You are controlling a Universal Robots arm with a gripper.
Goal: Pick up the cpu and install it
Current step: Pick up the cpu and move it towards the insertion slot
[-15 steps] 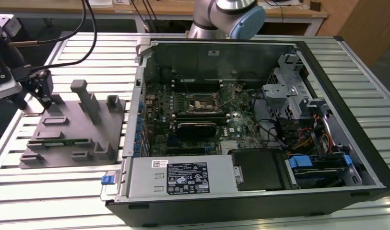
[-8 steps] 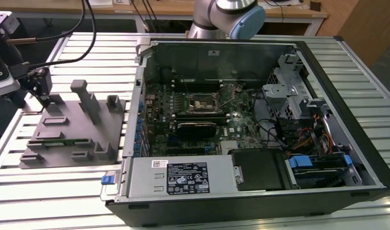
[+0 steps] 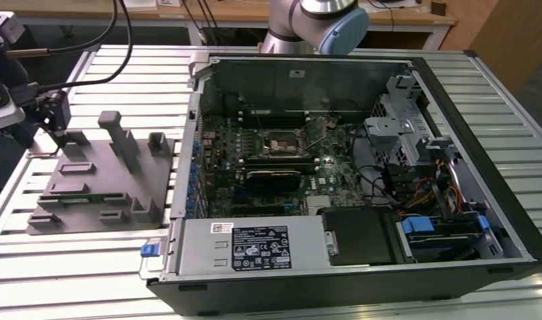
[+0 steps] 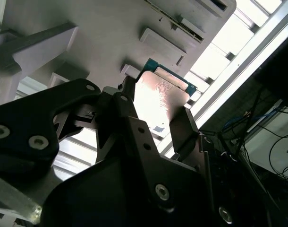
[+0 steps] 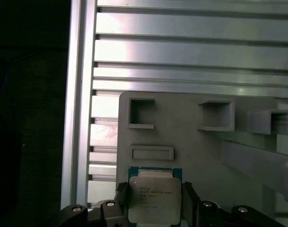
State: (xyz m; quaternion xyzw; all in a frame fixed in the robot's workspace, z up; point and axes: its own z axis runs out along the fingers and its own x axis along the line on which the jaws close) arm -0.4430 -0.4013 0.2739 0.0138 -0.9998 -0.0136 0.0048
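Slatted aluminium table (image 3: 39,267) carries the grey fixture block (image 3: 93,180) at the exterior view's left; your gripper (image 5: 155,190) hangs over it, jaws pinching two opposite edges of the cpu (image 5: 153,201); the chip sits squarely between them, silvery lid toward the wrist, near-square with no real long axis; the socket (image 3: 284,142) lies well apart, toward the exterior view's right.

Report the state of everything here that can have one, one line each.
cpu, metal top up, at the grey block, clamped at two opposite edges.
end effector, shut on the cpu.
computer case, lying on its side, side panel off, inside exposed.
socket, dark centre bare, no chip seated as far as the exterior view shows.
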